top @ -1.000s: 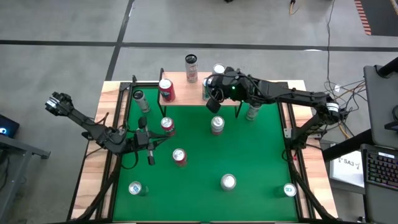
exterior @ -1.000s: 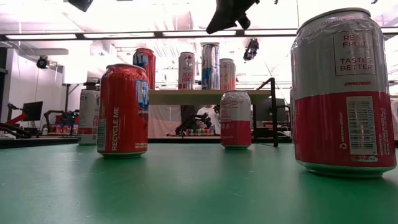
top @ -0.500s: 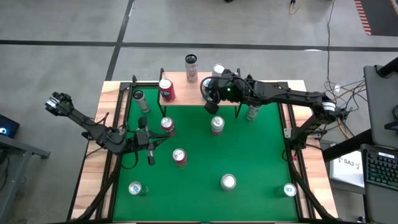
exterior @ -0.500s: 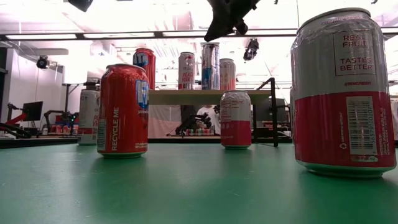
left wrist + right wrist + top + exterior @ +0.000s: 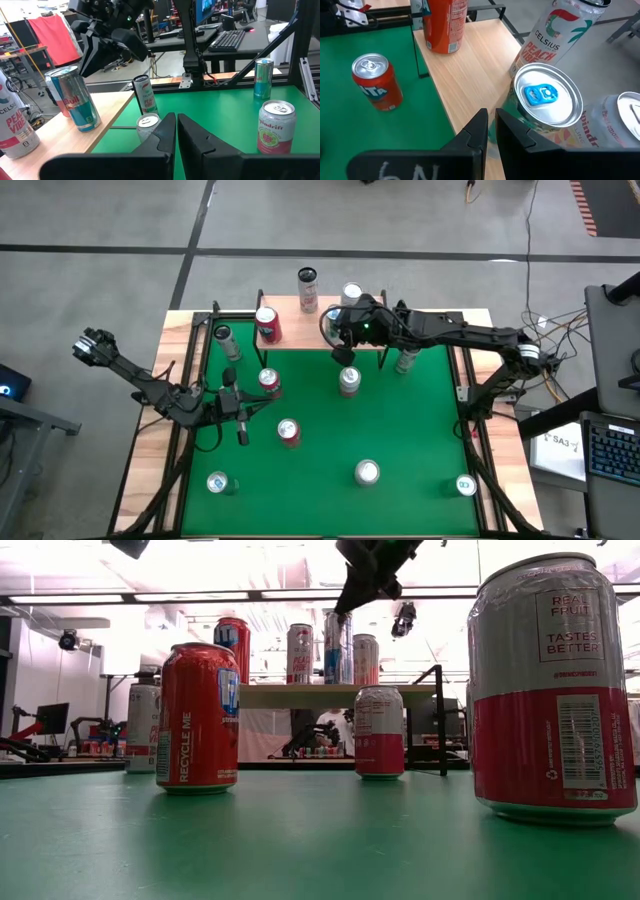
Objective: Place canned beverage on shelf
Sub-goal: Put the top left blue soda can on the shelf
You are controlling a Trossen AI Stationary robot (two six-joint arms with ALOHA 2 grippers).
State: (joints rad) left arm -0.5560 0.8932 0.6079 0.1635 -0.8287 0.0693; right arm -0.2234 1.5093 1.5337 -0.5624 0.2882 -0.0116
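Note:
The shelf (image 5: 300, 330) stands at the table's far edge with several cans upright on its wooden top. Among them are a red can (image 5: 267, 325), a tall white Celsius can (image 5: 555, 30) and a blue-and-silver can (image 5: 547, 95) with a blue tab. My right gripper (image 5: 490, 131) is shut and hangs over the shelf, tilted down. Its fingertips (image 5: 346, 606) are close beside that can's top rim (image 5: 337, 614). My left gripper (image 5: 176, 132) is shut and held level over the table's left part (image 5: 240, 425), with nothing in it. My right gripper's shut fingertips stand right at the upper edge of the blue-and-silver can (image 5: 75, 100), coming down at a slant from the table's right. I cannot tell whether they touch it. The can stands upright on the shelf.
Several more cans stand upright on the green table (image 5: 420, 430): one just in front of the shelf (image 5: 349, 380), a red one (image 5: 288, 432) mid-table, others near the front edge (image 5: 367, 472) and the corners. Black frame rails run along both sides.
My right gripper has tipped its shut fingers further down toward the blue-and-silver can on the shelf.

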